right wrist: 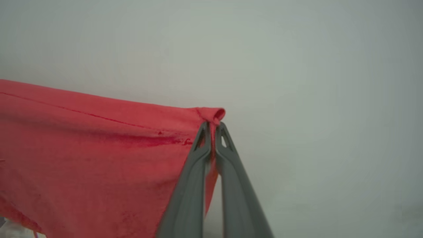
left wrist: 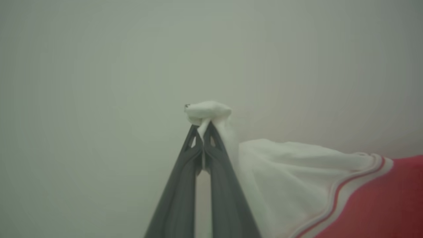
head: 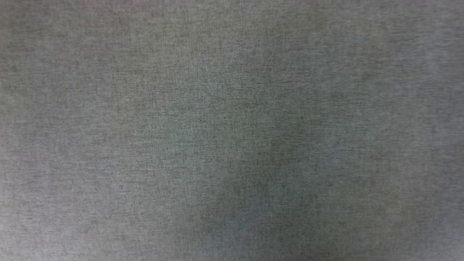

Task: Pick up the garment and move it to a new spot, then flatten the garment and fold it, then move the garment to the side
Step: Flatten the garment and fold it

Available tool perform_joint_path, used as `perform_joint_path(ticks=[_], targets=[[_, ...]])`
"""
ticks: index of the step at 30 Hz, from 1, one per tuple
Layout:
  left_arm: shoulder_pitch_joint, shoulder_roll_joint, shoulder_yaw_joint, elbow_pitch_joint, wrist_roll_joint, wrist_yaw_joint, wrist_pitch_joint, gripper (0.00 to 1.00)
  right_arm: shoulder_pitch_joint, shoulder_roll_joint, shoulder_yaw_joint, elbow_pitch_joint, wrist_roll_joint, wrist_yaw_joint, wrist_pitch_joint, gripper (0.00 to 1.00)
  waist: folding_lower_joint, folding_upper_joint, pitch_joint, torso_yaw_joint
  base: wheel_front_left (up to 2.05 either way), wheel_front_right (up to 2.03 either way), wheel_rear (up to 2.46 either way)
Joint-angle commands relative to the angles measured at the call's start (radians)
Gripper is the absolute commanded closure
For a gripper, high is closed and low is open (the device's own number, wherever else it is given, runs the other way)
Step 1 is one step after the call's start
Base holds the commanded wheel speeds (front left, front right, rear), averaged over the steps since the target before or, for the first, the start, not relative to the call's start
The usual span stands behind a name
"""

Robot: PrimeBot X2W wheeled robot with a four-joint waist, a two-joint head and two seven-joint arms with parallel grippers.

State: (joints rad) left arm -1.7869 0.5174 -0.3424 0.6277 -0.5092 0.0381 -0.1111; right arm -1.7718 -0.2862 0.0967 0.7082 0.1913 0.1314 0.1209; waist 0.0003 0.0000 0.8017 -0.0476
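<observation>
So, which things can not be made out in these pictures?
Left wrist view: garment, pinched by left gripper, cut off by right and bottom edges.
Right wrist view: its red part, pinched by right gripper, cut off left and bottom.
Both wrist views: background a pale blur.
Head view: grey surface blurred, its edges out of frame.

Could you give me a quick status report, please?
Left gripper shut on garment, white sleeve. Right gripper shut on red edge. No obstruction visible.

Garment red and white, red-white striped trim; surface seemingly heathered grey.
</observation>
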Motion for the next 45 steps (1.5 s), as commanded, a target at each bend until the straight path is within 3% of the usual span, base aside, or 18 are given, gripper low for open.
perform_joint_path(ticks=[1, 11, 16, 19, 25, 29, 36, 45], targets=[[0.023, -0.006, 0.005, 0.011, -0.009, -0.003, -0.010, 1.00, -0.018, 0.002, 0.019, 0.030, 0.013, -0.001, -0.014, 1.00, -0.0003, 0.0000, 0.030, 0.013, 0.00, 0.00, 0.00], [0.169, -0.050, 0.006, 0.137, -0.089, -0.073, -0.058, 1.00, 0.089, 0.018, 0.154, 0.208, 0.131, -0.001, -0.094, 1.00, -0.0003, 0.0000, -0.030, 0.026, 0.00, 0.00, 0.00], [0.351, -0.067, 0.015, 0.200, -0.150, -0.127, -0.099, 1.00, 0.263, 0.025, 0.226, 0.249, 0.230, -0.001, -0.143, 1.00, -0.0003, 0.0000, -0.158, 0.024, 0.00, 0.00, 0.00], [0.444, -0.070, 0.017, 0.208, -0.173, -0.140, -0.112, 1.00, 0.350, 0.018, 0.258, 0.254, 0.264, -0.001, -0.150, 1.00, -0.0003, 0.0000, -0.224, 0.024, 0.00, 0.00, 0.00], [0.789, -0.084, 0.015, 0.181, -0.229, -0.153, -0.136, 1.00, 0.639, -0.014, 0.337, 0.221, 0.370, -0.001, -0.135, 1.00, -0.0003, 0.0000, -0.423, 0.035, 0.00, 0.00, 0.00], [1.038, -0.101, 0.029, 0.121, -0.264, -0.119, -0.144, 1.00, 0.844, -0.047, 0.364, 0.171, 0.429, -0.002, -0.127, 1.00, -0.0003, 0.0000, -0.554, 0.039, 0.00, 0.00, 0.00], [1.428, -0.086, 0.049, -0.100, -0.294, 0.001, -0.132, 1.00, 1.175, -0.104, 0.346, 0.054, 0.471, -0.002, -0.108, 1.00, -0.0003, 0.0000, -0.725, 0.049, 0.00, 0.00, 0.00], [1.841, -0.010, 0.076, -0.507, -0.335, 0.193, -0.010, 1.00, 1.575, -0.137, 0.170, -0.167, 0.453, -0.002, -0.040, 1.00, -0.0003, 0.0000, -0.842, 0.065, 0.00, 0.00, 0.00]])
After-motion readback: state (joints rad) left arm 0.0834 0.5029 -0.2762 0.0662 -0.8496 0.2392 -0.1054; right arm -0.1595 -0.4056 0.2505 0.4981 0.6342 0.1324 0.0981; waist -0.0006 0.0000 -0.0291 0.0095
